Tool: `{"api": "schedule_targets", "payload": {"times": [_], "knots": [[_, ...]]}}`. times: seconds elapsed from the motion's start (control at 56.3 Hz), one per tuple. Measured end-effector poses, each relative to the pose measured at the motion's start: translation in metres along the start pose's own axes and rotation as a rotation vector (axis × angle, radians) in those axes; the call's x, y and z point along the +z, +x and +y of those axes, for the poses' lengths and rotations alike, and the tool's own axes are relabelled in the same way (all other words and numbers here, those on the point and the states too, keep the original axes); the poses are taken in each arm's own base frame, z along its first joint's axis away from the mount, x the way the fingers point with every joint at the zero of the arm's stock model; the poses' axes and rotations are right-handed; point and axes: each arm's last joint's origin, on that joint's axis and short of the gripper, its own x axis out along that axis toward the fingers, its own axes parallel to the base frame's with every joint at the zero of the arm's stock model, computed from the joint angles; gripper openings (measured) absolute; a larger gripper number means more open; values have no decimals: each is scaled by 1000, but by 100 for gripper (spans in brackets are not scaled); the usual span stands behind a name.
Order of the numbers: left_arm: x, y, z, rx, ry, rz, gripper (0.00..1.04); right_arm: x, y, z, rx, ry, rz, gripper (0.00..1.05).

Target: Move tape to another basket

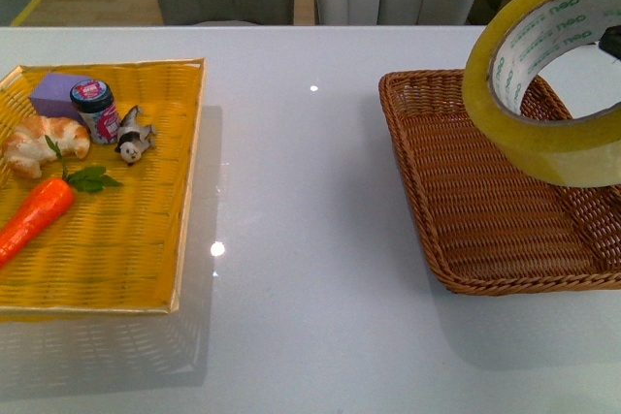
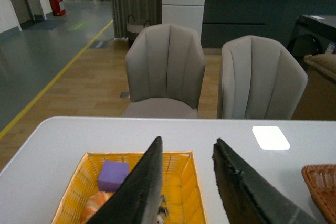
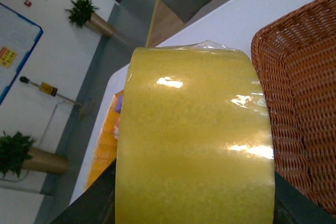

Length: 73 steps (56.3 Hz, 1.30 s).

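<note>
The tape (image 1: 543, 94), a wide yellowish roll with a white green-printed core, hangs in the air over the far right part of the brown wicker basket (image 1: 456, 191), tilted. My right gripper (image 3: 194, 198) is shut on the tape (image 3: 194, 140), which fills the right wrist view; only a dark bit of the gripper (image 1: 611, 43) shows in the front view. The basket (image 3: 299, 93) lies just beyond the roll there. My left gripper (image 2: 189, 182) is open and empty, raised above the table near the yellow tray (image 2: 178, 192).
The flat yellow tray (image 1: 146, 249) at the left holds a carrot (image 1: 34, 218), a bread piece (image 1: 44, 143), a purple block (image 1: 56, 94), a small jar (image 1: 97, 109) and a panda figure (image 1: 134, 138). Two grey chairs (image 2: 210, 74) stand behind the white table (image 1: 301, 239).
</note>
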Motion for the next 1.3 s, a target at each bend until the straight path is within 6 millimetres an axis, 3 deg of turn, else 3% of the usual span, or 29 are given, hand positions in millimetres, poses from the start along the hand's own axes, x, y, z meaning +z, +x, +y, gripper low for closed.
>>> {"api": "schedule_targets", "payload": {"times": [0.142,0.426,0.586,0.71,0.976,1.136,1.296], "knots": [[-17,-16,13,-4,10,21,1,13,13,-19,-71,-5,-2,46],[-33,-43,31,0,13,9,2,47,62,-66,-197,37,-1,46],[-40,-57,38,2,13,11,2,51,100,-90,-313,25,55,46],[-46,-67,50,8,14,13,2,39,130,-98,-441,-234,218,46],[-55,-79,50,3,15,-2,2,28,157,-99,-518,-883,424,46],[-55,-86,50,2,15,-6,2,7,166,-114,-442,-1330,596,46],[-54,-91,50,2,15,-9,2,8,175,-113,-367,-1579,610,46]]}}
